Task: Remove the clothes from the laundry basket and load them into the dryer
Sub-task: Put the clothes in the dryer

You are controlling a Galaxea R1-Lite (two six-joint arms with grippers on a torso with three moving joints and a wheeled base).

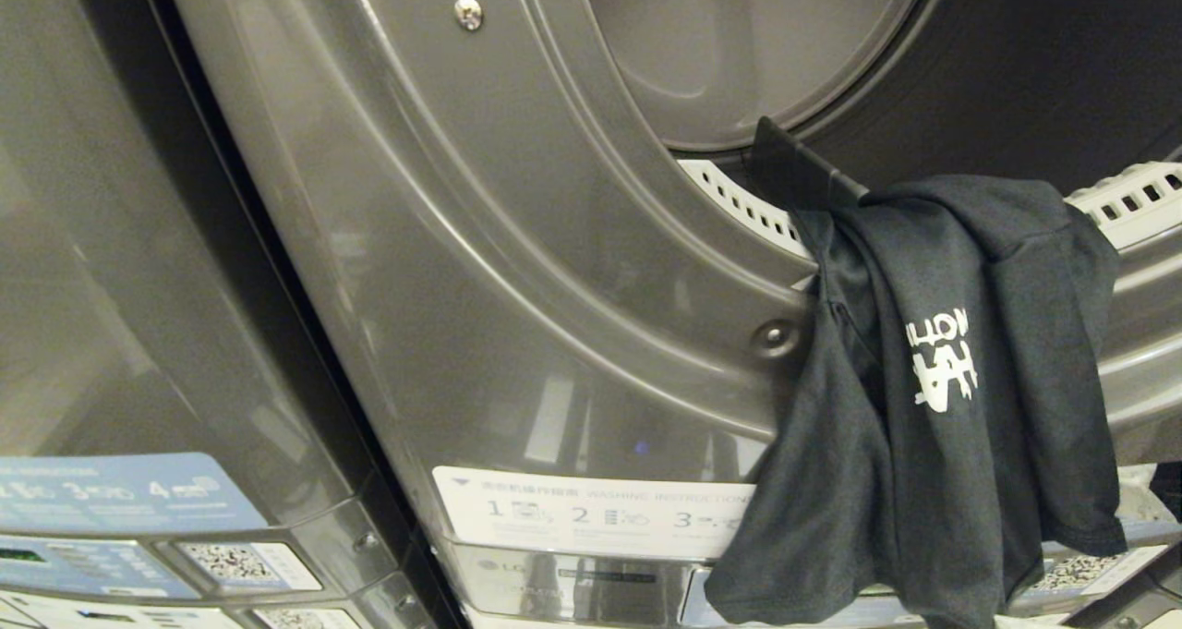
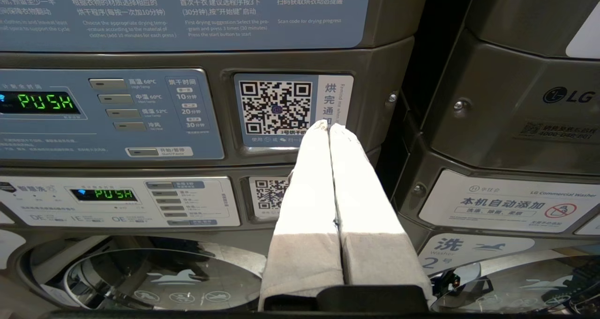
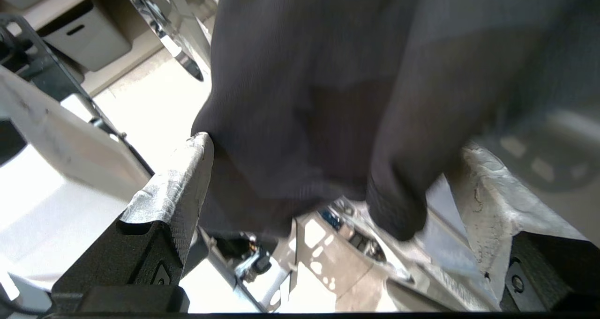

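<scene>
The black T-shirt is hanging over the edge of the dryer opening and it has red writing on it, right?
Not quite. The black T-shirt does hang over the lower edge of the dryer opening, but its writing is white, not red. The head view shows the white print on the dark cloth.

A black cotton T-shirt (image 1: 942, 398) with white lettering hangs on the glossy dark-grey metal dryer front (image 1: 480, 269).
</scene>
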